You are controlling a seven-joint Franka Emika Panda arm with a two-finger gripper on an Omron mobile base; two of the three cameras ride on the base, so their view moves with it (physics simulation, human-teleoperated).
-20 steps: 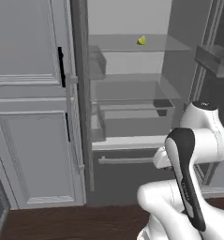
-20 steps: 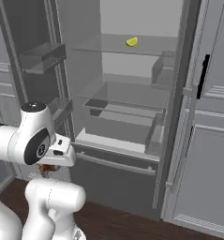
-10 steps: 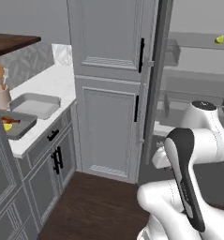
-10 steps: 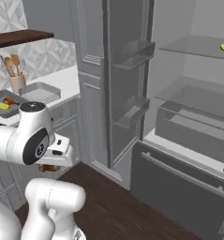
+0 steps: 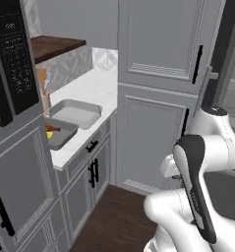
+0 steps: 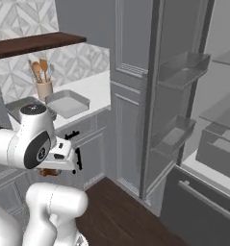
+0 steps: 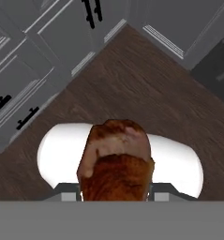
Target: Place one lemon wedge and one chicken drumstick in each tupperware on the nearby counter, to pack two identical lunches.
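A brown chicken drumstick [image 7: 115,161] sits between the fingers of my gripper [image 7: 114,193], which is shut on it above the dark wood floor. Its brown end also pokes out under the hand [image 6: 49,172]. On the white counter [image 5: 97,88] at the left lie two tupperware trays. The lighter one [image 5: 79,112] looks bare inside. The darker one [image 5: 60,137] holds a small yellow lemon wedge [image 5: 50,135] and a brown-orange piece. From the right base view the lighter tray [image 6: 67,102] shows fully, while the darker tray [image 6: 18,105] is partly behind my arm.
A beige utensil cup [image 5: 43,96] stands behind the trays under a dark wooden shelf [image 5: 55,46]. A black microwave [image 5: 8,59] fills the near left. Tall grey cabinets [image 5: 158,98] stand ahead. The open fridge [image 6: 203,125] with its shelves is on the right.
The whole picture has swung from the open fridge round to the counter, so the base has turned. The drumstick stays in the gripper.
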